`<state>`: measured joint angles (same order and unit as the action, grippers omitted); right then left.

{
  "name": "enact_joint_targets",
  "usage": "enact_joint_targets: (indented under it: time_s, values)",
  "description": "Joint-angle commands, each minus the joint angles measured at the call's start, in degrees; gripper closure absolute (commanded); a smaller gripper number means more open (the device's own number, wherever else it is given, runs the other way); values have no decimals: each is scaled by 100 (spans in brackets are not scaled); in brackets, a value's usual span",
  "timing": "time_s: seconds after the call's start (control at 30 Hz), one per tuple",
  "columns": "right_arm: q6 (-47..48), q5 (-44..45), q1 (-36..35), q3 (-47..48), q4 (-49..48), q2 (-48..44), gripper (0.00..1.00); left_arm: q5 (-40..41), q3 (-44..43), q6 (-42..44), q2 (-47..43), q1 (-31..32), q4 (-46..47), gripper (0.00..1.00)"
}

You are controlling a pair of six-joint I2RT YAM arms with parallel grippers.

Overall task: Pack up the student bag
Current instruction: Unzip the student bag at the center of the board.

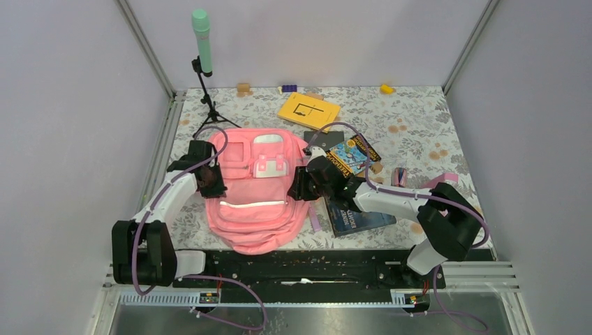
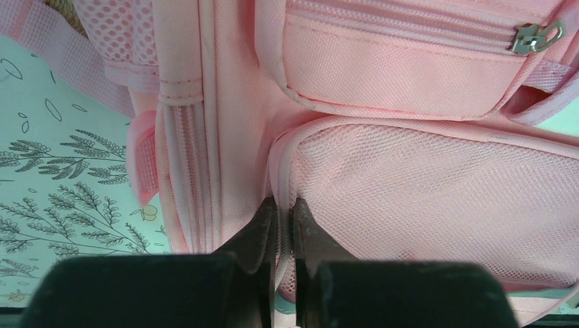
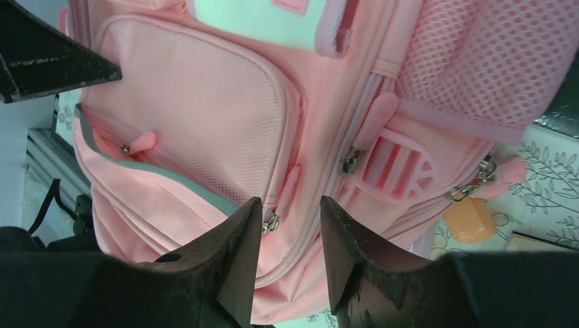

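Student bag (image 1: pixel 251 216): on the table (image 1: pixel 419 132), near edge, left of centre.
Left gripper (image 2: pixel 283 206): pinched closed on its pocket seam.
Right gripper (image 3: pixel 290 203): jaws apart — zipper pull (image 3: pixel 271 223) between.

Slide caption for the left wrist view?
Left tool pinched shut on a fabric fold of the pink student bag.
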<state>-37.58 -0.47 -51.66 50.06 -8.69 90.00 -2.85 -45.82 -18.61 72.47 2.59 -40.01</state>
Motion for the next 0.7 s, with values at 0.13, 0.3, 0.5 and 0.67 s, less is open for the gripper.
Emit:
enact_joint_targets:
  time_s: [0.13, 0.3, 0.5, 0.67]
  values:
    - [-546, 82, -28, 157, -683, 310, 54, 821, -873, 187, 800, -8, 163, 100]
    - [-1370, 256, -28, -316, -1413, 225, 54, 944, -1324, 259, 1359, -48, 126, 100]
    - [-2208, 257, -81, -486, -2160, 566, 56, 892, -1296, 296, 1427, -66, 151, 100]
    - [-2862, 609, -90, -795, -2856, 804, 59, 912, -1272, 314, 1316, -69, 151, 100]
